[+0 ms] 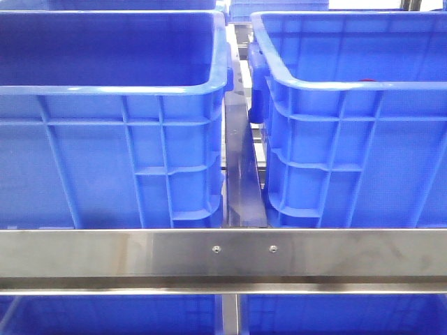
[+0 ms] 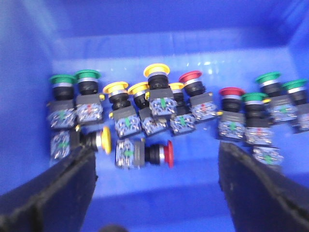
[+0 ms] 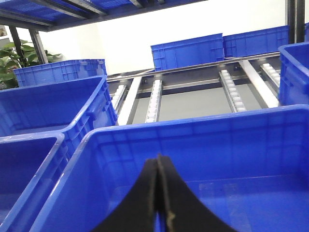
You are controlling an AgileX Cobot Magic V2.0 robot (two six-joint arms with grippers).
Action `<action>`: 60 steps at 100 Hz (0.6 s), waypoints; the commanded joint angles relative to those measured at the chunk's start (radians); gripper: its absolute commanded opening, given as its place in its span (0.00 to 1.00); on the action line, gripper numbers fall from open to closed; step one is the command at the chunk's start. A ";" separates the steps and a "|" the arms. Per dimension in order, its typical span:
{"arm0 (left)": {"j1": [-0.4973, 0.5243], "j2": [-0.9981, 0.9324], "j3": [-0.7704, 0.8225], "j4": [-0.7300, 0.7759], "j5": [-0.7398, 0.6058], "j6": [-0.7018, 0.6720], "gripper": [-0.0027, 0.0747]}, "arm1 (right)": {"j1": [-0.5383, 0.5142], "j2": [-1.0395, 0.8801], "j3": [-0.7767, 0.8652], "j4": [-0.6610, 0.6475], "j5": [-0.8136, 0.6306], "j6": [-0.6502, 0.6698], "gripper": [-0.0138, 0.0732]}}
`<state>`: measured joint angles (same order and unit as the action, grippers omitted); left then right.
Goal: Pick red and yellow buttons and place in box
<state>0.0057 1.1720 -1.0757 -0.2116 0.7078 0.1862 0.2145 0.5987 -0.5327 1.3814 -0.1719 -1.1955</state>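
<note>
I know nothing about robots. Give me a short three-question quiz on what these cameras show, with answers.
1. True or false: the left gripper is open above push buttons lying in a blue crate.
2. The red push button lying on its side sits nearest which other fallen one? A) green B) yellow push button C) white
3. Fill in: the right gripper's fingers are pressed ____.

Key: 1 true; 2 B; 3 together, holding nothing, over another blue crate.
</note>
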 commanded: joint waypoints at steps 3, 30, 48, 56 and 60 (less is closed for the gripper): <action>-0.039 0.104 -0.104 -0.025 -0.040 0.028 0.68 | -0.004 0.000 -0.027 -0.014 -0.004 -0.008 0.03; -0.074 0.350 -0.248 -0.023 -0.036 0.030 0.68 | -0.004 0.000 -0.027 -0.014 -0.008 -0.008 0.03; -0.074 0.439 -0.296 -0.023 -0.036 0.030 0.68 | -0.004 0.000 -0.027 -0.014 -0.008 -0.008 0.03; -0.074 0.467 -0.302 -0.023 -0.039 0.030 0.68 | -0.004 0.000 -0.027 -0.014 -0.008 -0.008 0.03; -0.074 0.476 -0.302 -0.023 -0.044 0.030 0.68 | -0.004 0.000 -0.027 -0.014 -0.008 -0.008 0.03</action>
<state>-0.0603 1.6668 -1.3406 -0.2179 0.7140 0.2178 0.2145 0.5987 -0.5327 1.3814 -0.1719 -1.1955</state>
